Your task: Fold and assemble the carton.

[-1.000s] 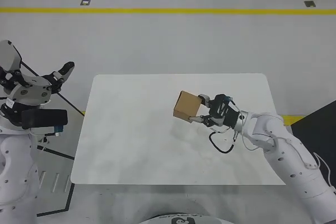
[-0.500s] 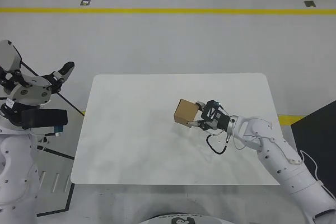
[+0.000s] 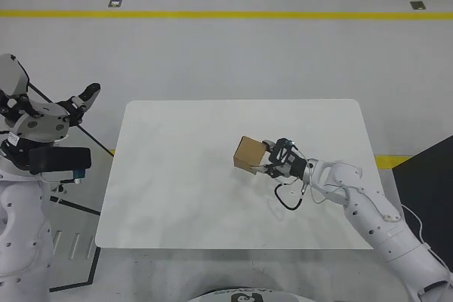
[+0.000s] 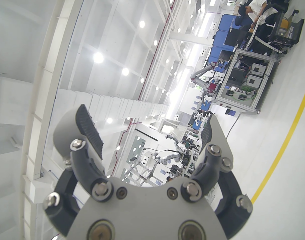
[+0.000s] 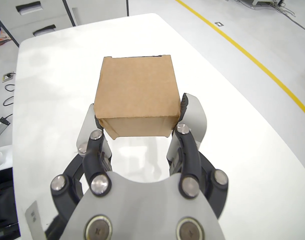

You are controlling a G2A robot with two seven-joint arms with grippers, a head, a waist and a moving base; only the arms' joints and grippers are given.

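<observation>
A closed brown carton (image 3: 249, 154) sits right of the middle of the white table (image 3: 181, 181). My right gripper (image 3: 266, 158) is shut on the carton's near end, one finger on each side. In the right wrist view the carton (image 5: 137, 93) stands just past the right gripper (image 5: 140, 112), low over the tabletop; I cannot tell whether it touches. My left gripper (image 3: 87, 94) is off the table's left side. In its own view the left gripper (image 4: 147, 123) is open, holds nothing, and points up toward the hall ceiling.
A black cable loop (image 3: 287, 200) hangs under the right wrist. The table's far edge (image 5: 92, 23) lies beyond the carton, with grey cabinets (image 5: 30, 6) behind it. A yellow floor line (image 3: 226, 13) runs past the table.
My right arm has drawn the carton slightly left and nearer, and the carton sits lower over the table. The left arm has not moved.
</observation>
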